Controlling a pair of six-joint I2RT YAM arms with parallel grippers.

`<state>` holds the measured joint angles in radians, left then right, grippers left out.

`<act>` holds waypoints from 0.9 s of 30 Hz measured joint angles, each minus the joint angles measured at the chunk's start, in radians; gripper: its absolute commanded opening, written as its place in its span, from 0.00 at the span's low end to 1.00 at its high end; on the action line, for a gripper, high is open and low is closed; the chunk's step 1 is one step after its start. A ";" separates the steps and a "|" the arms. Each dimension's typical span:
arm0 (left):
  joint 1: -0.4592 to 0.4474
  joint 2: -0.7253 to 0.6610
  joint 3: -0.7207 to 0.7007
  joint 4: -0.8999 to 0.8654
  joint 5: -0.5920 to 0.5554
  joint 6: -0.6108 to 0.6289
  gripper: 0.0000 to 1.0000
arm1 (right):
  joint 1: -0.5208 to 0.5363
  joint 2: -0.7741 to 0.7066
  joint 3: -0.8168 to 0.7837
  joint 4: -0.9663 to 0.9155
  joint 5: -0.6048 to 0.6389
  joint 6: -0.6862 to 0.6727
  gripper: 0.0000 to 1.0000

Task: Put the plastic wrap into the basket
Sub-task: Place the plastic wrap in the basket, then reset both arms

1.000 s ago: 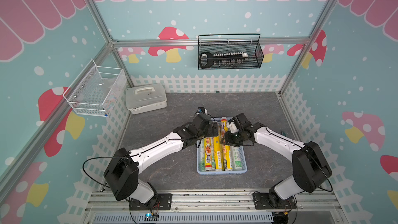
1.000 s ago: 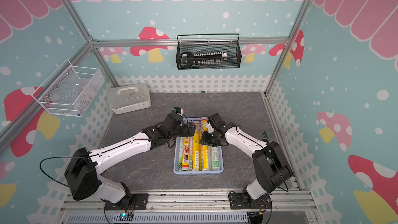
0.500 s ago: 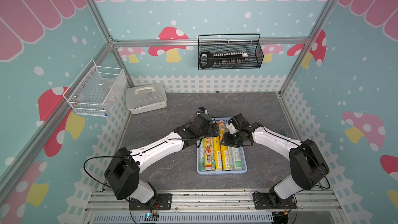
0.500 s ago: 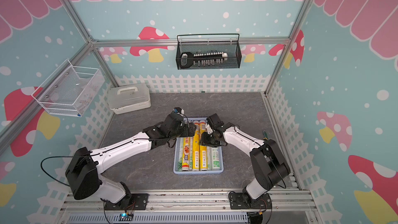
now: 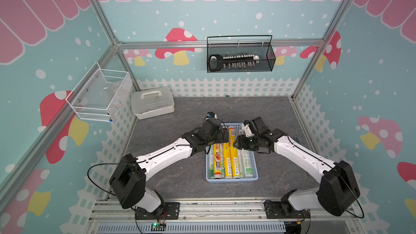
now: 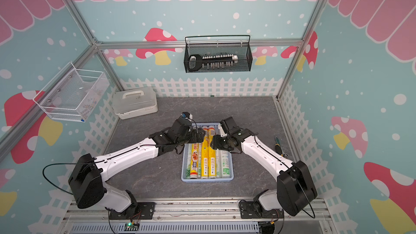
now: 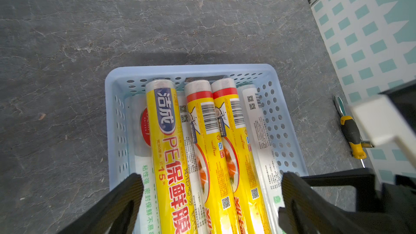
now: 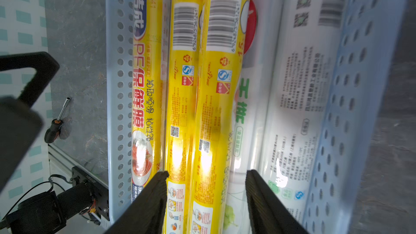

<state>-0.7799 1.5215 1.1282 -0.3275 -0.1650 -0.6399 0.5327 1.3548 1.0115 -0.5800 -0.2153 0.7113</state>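
Where it lies, plastic wrap (image 5: 235, 160) parallels basket (image 5: 231, 180) lengthwise.

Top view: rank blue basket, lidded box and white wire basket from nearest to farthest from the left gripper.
1. Blue basket, under the left gripper.
2. Lidded box, back left.
3. White wire basket, left wall.

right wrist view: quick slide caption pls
Right gripper, jaws apart, over yellow and white plastic wrap rolls side by side in a light blue perforated plastic basket
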 measured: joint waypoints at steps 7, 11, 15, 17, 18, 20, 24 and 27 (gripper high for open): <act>0.008 -0.049 -0.001 0.000 -0.076 0.013 0.99 | -0.002 -0.258 0.000 -0.046 0.274 -0.099 0.86; 0.022 -0.116 -0.014 0.007 -0.159 0.038 0.99 | -0.006 -0.385 -0.010 -0.047 0.509 -0.150 0.95; 0.032 -0.217 -0.100 0.066 -0.272 0.070 0.99 | -0.015 -0.471 -0.090 -0.008 0.738 -0.233 0.99; 0.040 -0.293 -0.188 0.131 -0.319 0.100 0.99 | -0.023 -0.499 -0.164 0.059 0.834 -0.315 0.99; 0.047 -0.337 -0.241 0.171 -0.344 0.122 0.99 | -0.032 -0.506 -0.208 0.103 0.872 -0.368 0.99; 0.071 -0.390 -0.310 0.228 -0.388 0.159 0.99 | -0.063 -0.498 -0.285 0.188 0.925 -0.455 0.99; 0.163 -0.401 -0.343 0.266 -0.471 0.227 0.99 | -0.206 -0.409 -0.360 0.296 0.939 -0.548 0.99; 0.235 -0.384 -0.343 0.274 -0.542 0.284 0.99 | -0.294 -0.328 -0.396 0.401 0.902 -0.588 0.99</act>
<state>-0.5446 1.1374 0.7856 -0.0536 -0.7067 -0.3557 0.2382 1.0264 0.6155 -0.1795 0.6865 0.1234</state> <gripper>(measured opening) 0.988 0.989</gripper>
